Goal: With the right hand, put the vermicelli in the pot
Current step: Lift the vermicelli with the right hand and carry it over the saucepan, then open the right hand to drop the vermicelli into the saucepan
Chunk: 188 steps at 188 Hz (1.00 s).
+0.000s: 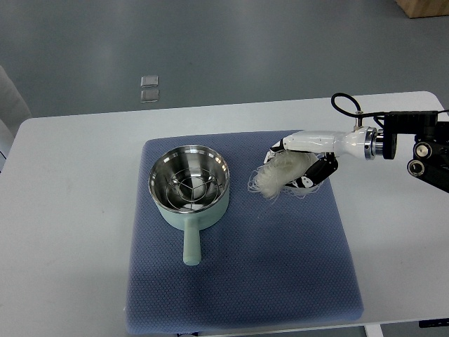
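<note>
Blue-grey quilted fabric forms a square mat (280,281) spread on the white desk (70,210). On the mat's left part stands a pale green pot with a shiny steel inside (189,184); a round wire rack lies in it, and its short handle points toward the robot's side. The right hand (303,163), white and black, reaches in from the right edge on its arm, with a black cable looped behind the wrist. Its fingers are curled round a loose bundle of whitish translucent vermicelli (279,175), which hangs out to the left in wispy strands over the mat, just beside the pot's rim and apart from it.
</note>
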Motion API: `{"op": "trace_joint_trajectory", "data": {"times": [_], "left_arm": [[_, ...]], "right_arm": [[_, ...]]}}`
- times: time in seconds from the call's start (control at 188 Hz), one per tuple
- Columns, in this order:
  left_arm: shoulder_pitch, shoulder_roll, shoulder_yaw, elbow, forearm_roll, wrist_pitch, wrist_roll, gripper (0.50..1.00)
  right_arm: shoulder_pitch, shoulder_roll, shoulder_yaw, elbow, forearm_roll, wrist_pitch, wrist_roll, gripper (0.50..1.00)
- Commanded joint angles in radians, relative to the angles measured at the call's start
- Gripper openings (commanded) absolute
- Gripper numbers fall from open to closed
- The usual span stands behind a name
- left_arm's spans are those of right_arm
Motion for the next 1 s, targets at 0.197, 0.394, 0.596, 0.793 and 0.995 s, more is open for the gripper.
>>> {"op": "trace_joint_trajectory", "data": {"times": [0.197, 0.394, 0.596, 0.793, 0.995], "left_arm": [[0.0, 0.0, 0.002, 0.0, 0.0, 0.0, 0.0, 1.0], [0.0, 0.0, 0.002, 0.0, 0.0, 0.0, 0.0, 1.0], [0.0, 0.0, 0.0, 0.0, 0.0, 0.0, 0.0, 1.0], [0.0, 0.0, 0.0, 0.0, 0.0, 0.0, 0.0, 1.0], [0.0, 0.0, 0.0, 0.0, 0.0, 0.0, 0.0, 1.0]], "right_arm": [[0.135, 0.049, -0.001, -0.011, 0.052, 0.032, -0.009, 0.613], [0.186, 0.162, -0.001, -0.075, 0.051, 0.028, -0.009, 0.615], [0.2, 0.304, -0.003, -0.17, 0.049, 0.017, -0.011, 0.625], [0.197, 0.399, -0.004, -0.201, 0.046, 0.012, -0.012, 0.635], [0.187, 0.472, -0.009, -0.278, 0.043, -0.002, -0.025, 0.641]]}}
